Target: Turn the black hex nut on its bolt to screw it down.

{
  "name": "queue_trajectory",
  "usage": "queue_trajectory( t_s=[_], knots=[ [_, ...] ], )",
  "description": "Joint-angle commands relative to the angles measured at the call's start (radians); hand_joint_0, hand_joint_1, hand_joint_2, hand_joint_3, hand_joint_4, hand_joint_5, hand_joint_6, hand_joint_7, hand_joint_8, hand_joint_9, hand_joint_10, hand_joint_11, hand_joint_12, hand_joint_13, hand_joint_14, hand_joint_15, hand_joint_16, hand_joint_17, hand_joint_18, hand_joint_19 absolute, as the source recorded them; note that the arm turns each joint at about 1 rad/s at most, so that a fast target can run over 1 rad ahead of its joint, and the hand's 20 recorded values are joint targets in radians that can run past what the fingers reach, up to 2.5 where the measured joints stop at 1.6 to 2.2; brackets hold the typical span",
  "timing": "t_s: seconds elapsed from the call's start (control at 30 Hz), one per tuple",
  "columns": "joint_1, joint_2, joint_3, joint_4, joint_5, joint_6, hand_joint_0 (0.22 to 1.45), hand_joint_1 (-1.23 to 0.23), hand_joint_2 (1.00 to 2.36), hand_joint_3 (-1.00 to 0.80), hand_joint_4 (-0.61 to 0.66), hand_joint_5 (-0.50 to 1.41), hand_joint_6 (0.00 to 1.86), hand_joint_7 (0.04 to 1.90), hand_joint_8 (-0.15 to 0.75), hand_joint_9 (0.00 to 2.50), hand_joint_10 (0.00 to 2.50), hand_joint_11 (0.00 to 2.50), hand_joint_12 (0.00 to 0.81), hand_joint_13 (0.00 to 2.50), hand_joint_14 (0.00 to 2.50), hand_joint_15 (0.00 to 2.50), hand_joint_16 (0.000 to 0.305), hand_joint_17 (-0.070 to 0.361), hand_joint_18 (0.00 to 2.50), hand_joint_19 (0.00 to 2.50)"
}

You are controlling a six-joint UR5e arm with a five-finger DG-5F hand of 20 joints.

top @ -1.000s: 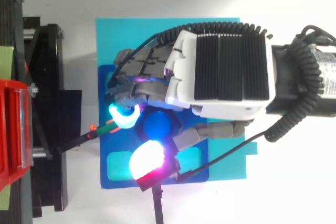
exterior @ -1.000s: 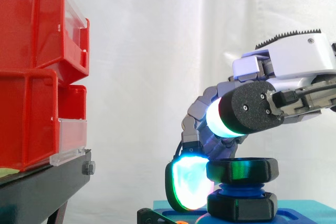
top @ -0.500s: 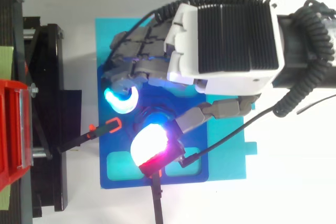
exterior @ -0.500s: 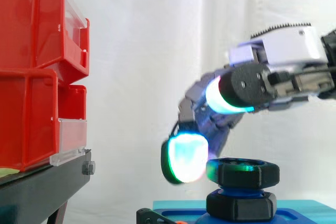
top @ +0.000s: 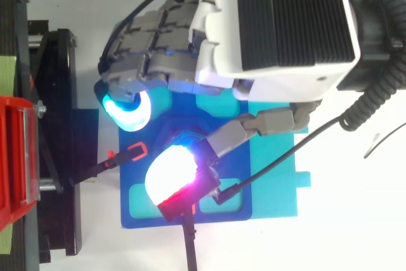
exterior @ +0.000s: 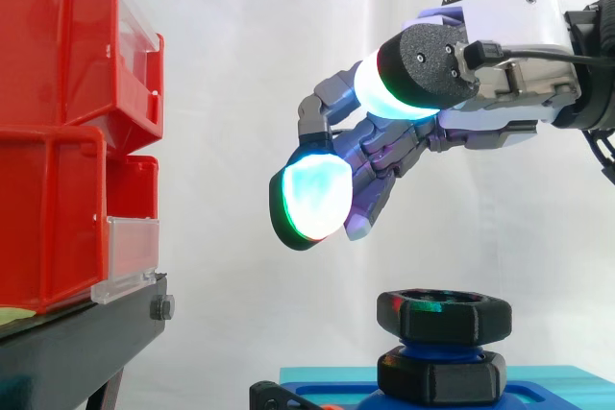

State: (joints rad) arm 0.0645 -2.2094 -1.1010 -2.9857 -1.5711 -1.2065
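Side view: hand point(exterior: 500, 31) hovers well clear above the black hex nut point(exterior: 447, 311), fingers loosely extended and spread, glowing fingertips point(exterior: 309, 201) grasping nothing. The nut sits high on the blue bolt point(exterior: 437, 345), over a second black hex piece point(exterior: 442, 374) at the base. Red bins point(exterior: 67, 122) on black stand point(exterior: 77, 348) at left. Top view: hand point(top: 273, 30) over blue plate point(top: 136, 219) on teal sheet point(top: 279, 188), thumb and fingers apart.

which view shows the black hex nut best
The side view: the black hex nut sits in full profile on its blue bolt, clear below the hand. In the top view the hand covers most of it.
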Motion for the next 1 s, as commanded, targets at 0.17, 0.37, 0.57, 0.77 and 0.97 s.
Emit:
queue_trajectory(
  t_s=[0.17,0.37,0.57,0.77,0.97],
  knots=[
    [0.021,-0.032,0.000,0.013,0.019,0.002,0.46,-0.29,1.00,-0.50,0.35,-0.18,0.57,1.01,0.361,0.53,0.01,0.39,0.406,0.61,0.00,0.16,0.059,0.133,0.75,0.29],
    [0.054,-0.032,0.000,0.021,0.062,0.002,0.46,-0.29,1.00,-0.50,0.36,-0.20,0.67,0.86,0.360,0.54,0.01,0.40,0.406,0.62,0.00,0.16,0.059,0.133,0.75,0.29],
    [0.074,-0.032,0.000,0.002,0.077,0.013,0.46,-0.29,1.00,-0.50,0.36,-0.22,0.80,0.69,0.365,0.55,0.01,0.43,0.405,0.62,0.00,0.16,0.059,0.132,0.76,0.29],
    [0.084,-0.032,0.000,-0.013,0.079,0.013,0.47,-0.30,1.00,-0.50,0.37,-0.23,0.90,0.68,0.372,0.57,0.01,0.48,0.401,0.62,0.00,0.16,0.057,0.129,0.76,0.27],
    [0.083,-0.032,0.000,-0.045,0.077,0.015,0.47,-0.31,1.00,-0.50,0.38,-0.22,0.93,0.69,0.391,0.61,0.01,0.51,0.400,0.63,0.01,0.17,0.057,0.128,0.76,0.28]
  ],
)
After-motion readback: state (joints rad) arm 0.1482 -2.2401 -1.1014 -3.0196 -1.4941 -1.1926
